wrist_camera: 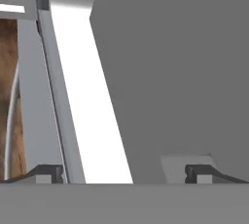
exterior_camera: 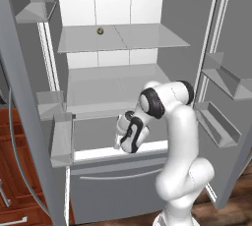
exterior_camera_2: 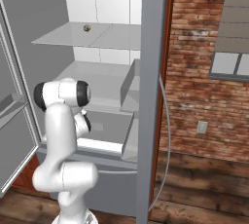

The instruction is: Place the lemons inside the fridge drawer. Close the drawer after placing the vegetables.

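Fridge drawer [exterior_camera: 93, 132] — gripper [wrist_camera: 125, 173] spread before it.

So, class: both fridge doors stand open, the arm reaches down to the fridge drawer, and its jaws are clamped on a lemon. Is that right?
Not quite. The hand view shows the gripper with jaws apart and nothing between them, no lemon. The rest stands: both base views show the doors open and the arm bent down at the fridge drawer.

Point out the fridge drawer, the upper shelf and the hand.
fridge drawer [exterior_camera: 93, 134]: left base view, its grey front face.
upper shelf [exterior_camera: 147, 36]: left base view, bare right half.
hand [wrist_camera: 125, 173]: hand view, midway between its fingertips.
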Robot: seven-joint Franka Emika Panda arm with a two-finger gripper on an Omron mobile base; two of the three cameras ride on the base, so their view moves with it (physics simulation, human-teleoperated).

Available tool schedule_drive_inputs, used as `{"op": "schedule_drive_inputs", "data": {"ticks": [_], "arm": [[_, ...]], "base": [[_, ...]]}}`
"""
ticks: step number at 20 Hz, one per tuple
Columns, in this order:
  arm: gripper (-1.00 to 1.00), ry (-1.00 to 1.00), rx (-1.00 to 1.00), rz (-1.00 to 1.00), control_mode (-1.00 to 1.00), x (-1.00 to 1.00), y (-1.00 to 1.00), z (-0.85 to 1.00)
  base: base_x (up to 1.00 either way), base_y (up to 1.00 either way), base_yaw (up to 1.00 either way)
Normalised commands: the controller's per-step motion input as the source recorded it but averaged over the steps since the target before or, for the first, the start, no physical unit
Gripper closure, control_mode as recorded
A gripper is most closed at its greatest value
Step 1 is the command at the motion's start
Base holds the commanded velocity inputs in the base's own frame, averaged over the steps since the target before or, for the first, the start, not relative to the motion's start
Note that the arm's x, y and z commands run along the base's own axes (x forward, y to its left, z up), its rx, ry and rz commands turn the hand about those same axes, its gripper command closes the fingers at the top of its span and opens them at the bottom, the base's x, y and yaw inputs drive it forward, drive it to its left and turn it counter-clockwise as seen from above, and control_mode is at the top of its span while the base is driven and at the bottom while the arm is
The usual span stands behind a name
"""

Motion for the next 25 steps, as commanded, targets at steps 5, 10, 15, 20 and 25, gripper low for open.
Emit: {"op": "schedule_drive_inputs", "data": {"ticks": [5,10,15,20,25], "arm": [[-1.0,0.0,-0.01,0.0,-1.0,-0.06,0.0,0.26],[-1.0,0.0,-0.02,0.0,-1.0,-0.37,0.0,0.66],[-1.0,0.0,-0.04,0.0,-1.0,-0.41,0.0,0.78],[-1.0,0.0,-0.04,0.0,-1.0,-0.48,0.0,0.75],[-1.0,0.0,-0.02,0.0,-1.0,-0.56,0.0,0.76]], "base": [[0.0,0.0,0.0],[0.0,0.0,0.0],[0.0,0.0,0.0],[0.0,0.0,0.0],[0.0,0.0,0.0]]}}
